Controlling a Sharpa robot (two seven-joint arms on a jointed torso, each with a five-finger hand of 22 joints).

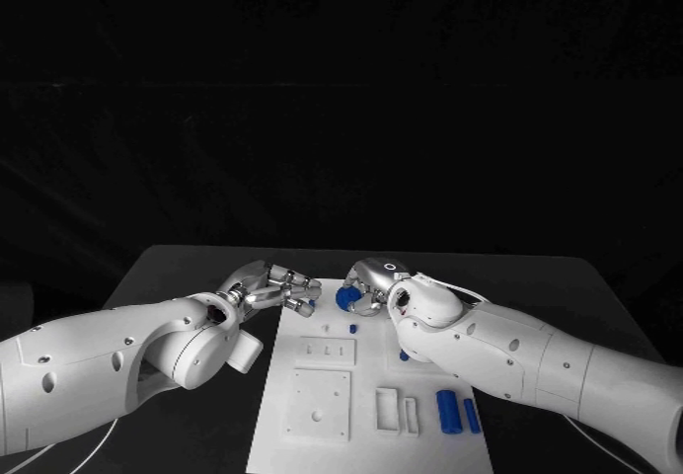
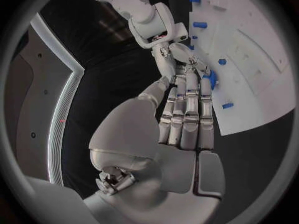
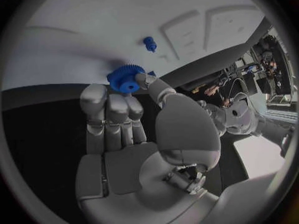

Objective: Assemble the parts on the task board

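A blue gear (image 3: pixel 126 78) sits at the far edge of the white task board (image 1: pixel 321 442), pinched at the fingertips of the right hand (image 1: pixel 373 285); the right wrist view shows its toothed rim and round hub between the thumb and the other fingers, just over the board's edge. In the head view the same gear shows as a blue spot (image 1: pixel 351 294) under that hand. The left hand (image 1: pixel 273 288) is just beside it at the board's far left corner, its fingers stretched out side by side toward the right hand and holding nothing; whether they touch the gear I cannot tell. A small blue peg (image 1: pixel 353 327) stands on the board close in front of the gear, nearer the robot. Two long blue pins (image 1: pixel 456 411) lie side by side near the board's right edge, toward its near end, beside white upright blocks (image 1: pixel 396 409). The board lies in the middle of the black table (image 1: pixel 186 267).
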